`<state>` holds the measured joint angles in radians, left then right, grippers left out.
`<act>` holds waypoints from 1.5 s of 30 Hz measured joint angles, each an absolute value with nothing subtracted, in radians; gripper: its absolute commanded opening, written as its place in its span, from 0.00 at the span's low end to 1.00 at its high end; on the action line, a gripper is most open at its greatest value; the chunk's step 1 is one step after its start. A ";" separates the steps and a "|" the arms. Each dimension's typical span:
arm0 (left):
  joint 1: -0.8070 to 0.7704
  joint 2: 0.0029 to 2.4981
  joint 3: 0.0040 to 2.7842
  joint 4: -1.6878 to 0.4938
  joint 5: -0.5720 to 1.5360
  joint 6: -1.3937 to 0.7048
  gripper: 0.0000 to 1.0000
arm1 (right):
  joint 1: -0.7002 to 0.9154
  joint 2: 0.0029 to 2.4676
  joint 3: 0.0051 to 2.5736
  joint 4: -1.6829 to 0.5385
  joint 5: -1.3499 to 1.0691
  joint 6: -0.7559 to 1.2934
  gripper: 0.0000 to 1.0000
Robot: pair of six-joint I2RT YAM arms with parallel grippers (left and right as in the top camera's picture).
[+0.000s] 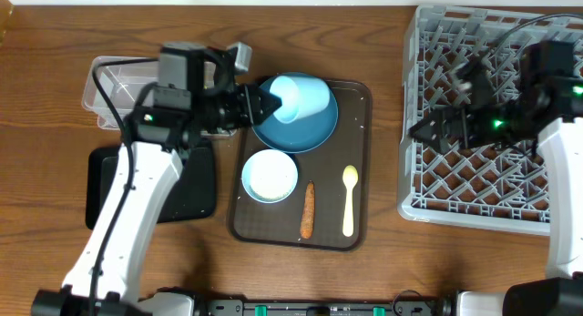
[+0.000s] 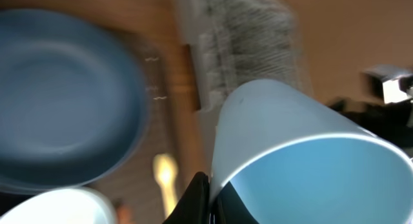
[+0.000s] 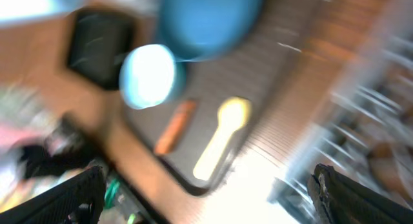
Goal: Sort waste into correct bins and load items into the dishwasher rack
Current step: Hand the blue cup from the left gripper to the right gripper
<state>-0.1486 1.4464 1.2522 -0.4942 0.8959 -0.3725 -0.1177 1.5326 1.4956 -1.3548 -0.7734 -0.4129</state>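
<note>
From overhead, the left claw (image 1: 271, 102) is clenching the rim of the small pale blue plastic cup (image 1: 303, 96). The cup is lying tipped on its side, mouth toward the claw, over the dark blue round plate (image 1: 305, 132) on the dark brown serving tray (image 1: 361, 161); whether it is touching the plate I cannot tell. The right claw (image 1: 435, 129) is hanging spread and empty above the large grey lattice dishwasher rack (image 1: 474, 202), well apart from the cup. In the left wrist view, the cup (image 2: 303, 146) is filling the lower right of the frame with its thin rim nipped between the dark fingers (image 2: 193, 199). It is looking light, stiff and smooth, so probably slippery; a rim pinch, one finger inside and one outside, is seeming the sound hold. The right wrist view is blurring badly: black fingers (image 3: 77, 198) are standing wide with nothing between them, and the cup cannot be told from the blue smear at the top.
</note>
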 measured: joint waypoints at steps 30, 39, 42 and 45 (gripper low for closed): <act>-0.225 1.577 1.252 -0.351 1.509 -0.359 0.06 | 0.129 1.533 1.385 -0.827 -1.386 -0.776 0.93; -0.232 1.577 1.252 -0.351 1.486 -0.360 0.06 | 0.179 1.533 1.385 -0.770 -1.395 -0.695 0.76; -0.232 1.577 1.252 -0.351 1.485 -0.361 0.06 | 0.184 1.533 1.385 -0.771 -1.393 -0.686 0.76; -0.232 1.577 1.252 -0.351 1.485 -0.362 0.06 | 0.192 1.533 1.385 -0.773 -1.380 -0.678 0.76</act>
